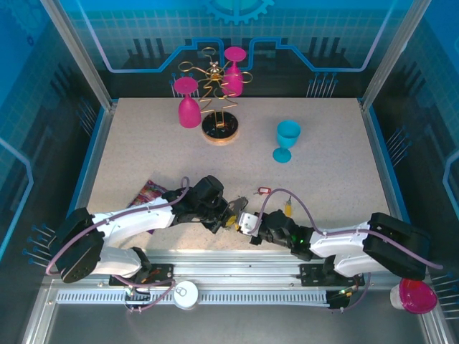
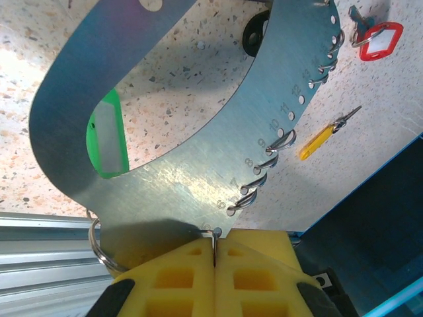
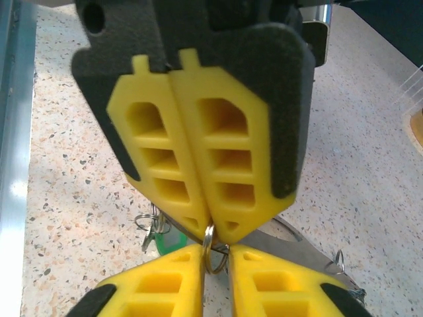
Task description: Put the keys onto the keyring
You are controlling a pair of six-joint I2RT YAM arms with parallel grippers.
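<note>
Held by a small ring between the clenched left fingers (image 2: 178, 271), over the near edge of the table (image 1: 323, 186): the keyring (image 2: 198, 172), green tag (image 2: 106, 139) showing in its curve. Nose to nose with them, the right fingers (image 3: 172, 284), nearly together on either side of a small ring (image 3: 213, 251) at the keyring's edge; pinched or merely flanked, impossible to tell. Lying loose on the table, well apart from the keyring: the red key (image 2: 377, 39) and the yellow key (image 2: 324, 135). By all appearances barely begun, with neither key threaded and both left to pick up and hook on.
</note>
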